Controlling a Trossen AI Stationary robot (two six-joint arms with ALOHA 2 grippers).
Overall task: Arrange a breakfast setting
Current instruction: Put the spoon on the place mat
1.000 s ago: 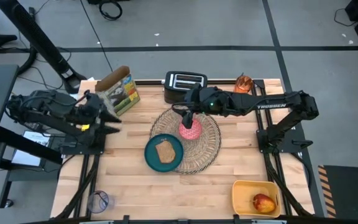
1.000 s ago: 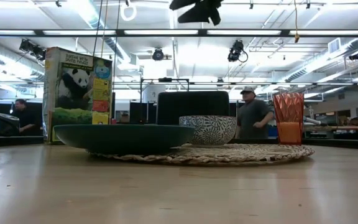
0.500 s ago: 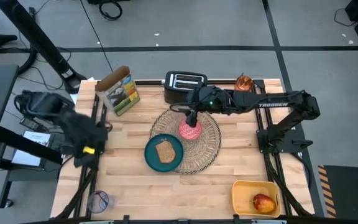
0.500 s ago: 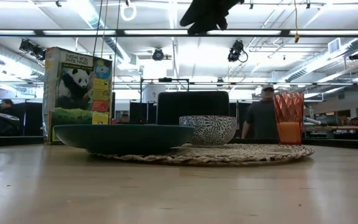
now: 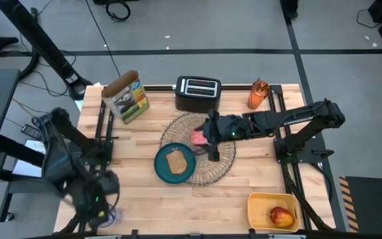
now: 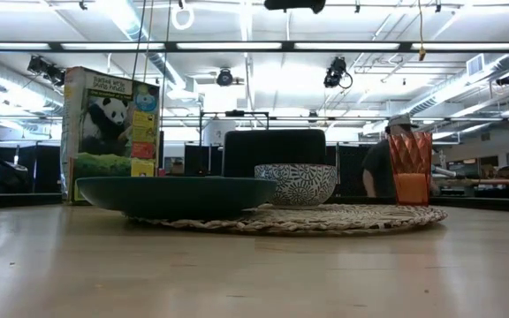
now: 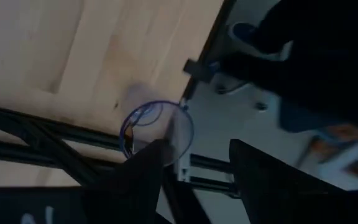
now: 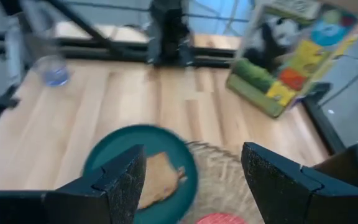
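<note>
Found the right gripper (image 5: 212,147) high over the wicker placemat (image 5: 225,162), just beside the pink bowl (image 5: 197,136). Saw its two fingers (image 8: 120,183) spread wide, with nothing between them. Spotted the toast (image 5: 176,160) lying on the teal plate (image 5: 160,167), partly on the mat. Saw the orange cup (image 5: 257,95) at the back near the toaster (image 5: 197,93), and the apple (image 5: 281,216) in a yellow tub (image 5: 260,199) at the front corner. Found the left gripper (image 5: 98,202) open and empty, close to a clear glass (image 5: 107,214).
</note>
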